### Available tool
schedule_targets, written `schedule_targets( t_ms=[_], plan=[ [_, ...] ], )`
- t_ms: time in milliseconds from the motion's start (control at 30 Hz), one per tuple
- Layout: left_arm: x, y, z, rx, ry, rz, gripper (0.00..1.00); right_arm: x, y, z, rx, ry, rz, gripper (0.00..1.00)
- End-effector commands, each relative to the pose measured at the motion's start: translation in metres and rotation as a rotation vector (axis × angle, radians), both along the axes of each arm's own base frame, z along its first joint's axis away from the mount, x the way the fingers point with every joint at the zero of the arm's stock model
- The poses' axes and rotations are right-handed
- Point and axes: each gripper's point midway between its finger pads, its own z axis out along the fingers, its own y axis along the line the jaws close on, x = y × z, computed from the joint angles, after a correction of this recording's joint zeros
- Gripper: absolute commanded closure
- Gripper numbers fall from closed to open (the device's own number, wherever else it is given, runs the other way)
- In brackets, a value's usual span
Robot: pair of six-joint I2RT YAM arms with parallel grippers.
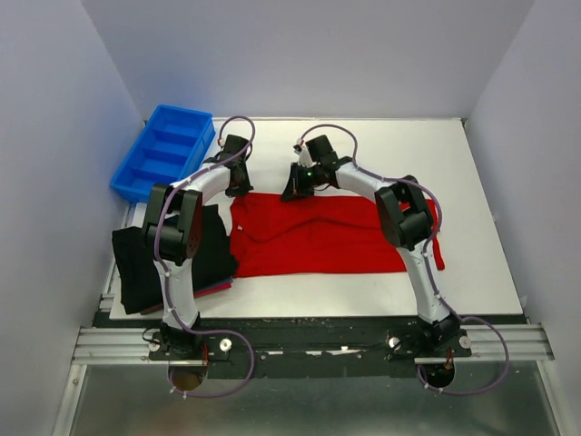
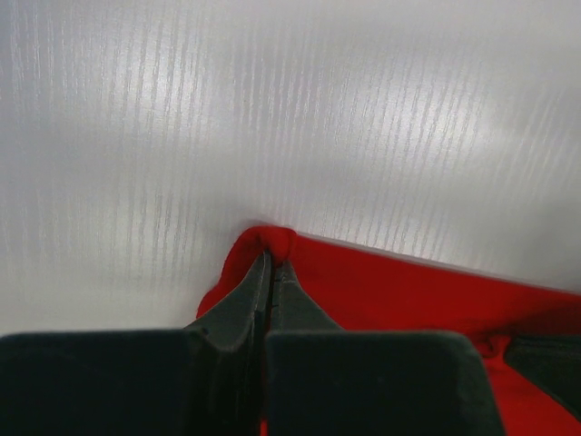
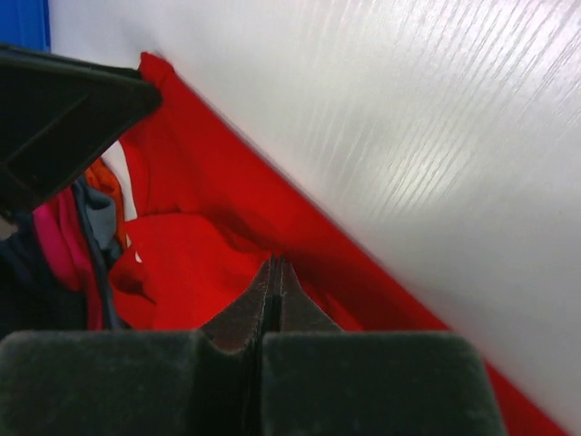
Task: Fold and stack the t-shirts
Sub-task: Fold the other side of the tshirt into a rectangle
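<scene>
The bright red t-shirt lies spread flat mid-table. My left gripper is at its far left corner, and in the left wrist view the jaws are shut, with the red corner bunched at their tips. My right gripper is at the shirt's far edge. Its jaws are shut with the tips in the red cloth, apparently pinching a fold. Folded black t-shirts lie in a pile left of the red one, with a dark-red edge showing beneath.
A blue plastic compartment bin stands at the far left, behind the black pile. The white table ends at grey walls on three sides. A red sleeve hangs out beside the right arm's lower link.
</scene>
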Motion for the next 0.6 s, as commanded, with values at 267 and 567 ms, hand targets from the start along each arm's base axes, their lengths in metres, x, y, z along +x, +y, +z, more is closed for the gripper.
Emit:
schedule_targets(
  t_ms=[267, 567],
  plan=[
    [-0.004, 0.006, -0.008, 0.014, 0.023, -0.009, 1.0, -0.05, -0.023, 0.051, 0.011, -0.074, 0.073, 0.99],
    [-0.004, 0.005, -0.007, 0.014, 0.02, -0.012, 1.0, -0.115, -0.07, 0.026, -0.087, 0.012, 0.049, 0.99]
  ],
)
